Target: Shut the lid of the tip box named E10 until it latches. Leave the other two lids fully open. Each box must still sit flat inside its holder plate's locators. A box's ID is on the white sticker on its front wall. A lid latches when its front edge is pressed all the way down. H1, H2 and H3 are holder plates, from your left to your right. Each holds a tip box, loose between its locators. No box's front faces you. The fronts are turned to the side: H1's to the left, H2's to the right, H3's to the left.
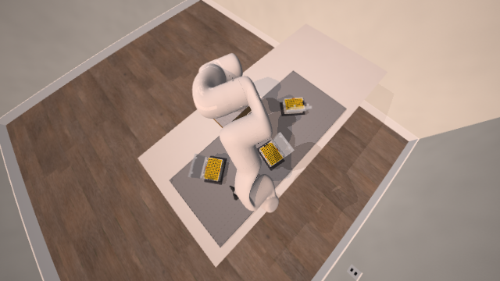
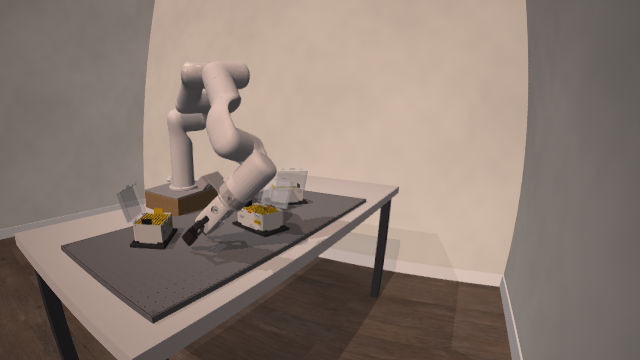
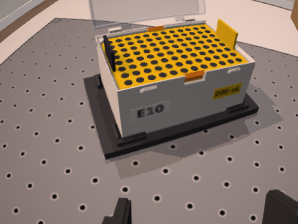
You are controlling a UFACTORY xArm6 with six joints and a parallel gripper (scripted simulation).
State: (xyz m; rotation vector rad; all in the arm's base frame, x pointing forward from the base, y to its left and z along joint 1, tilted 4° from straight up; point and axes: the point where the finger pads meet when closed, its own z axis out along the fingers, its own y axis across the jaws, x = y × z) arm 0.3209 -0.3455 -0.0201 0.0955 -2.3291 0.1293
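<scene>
In the wrist view a white tip box with a yellow rack sits flat on its black holder plate. Its front wall faces me. The white sticker on that wall is blurred and reads like E30 or E10. Its clear lid stands open behind it. My gripper is open and empty. It hovers low over the grey mat a short way in front of this box and touches nothing.
Two more tip boxes stand on the grey mat, both with open lids. They are the middle box and the far box. My arm's brown pedestal stands behind the mat.
</scene>
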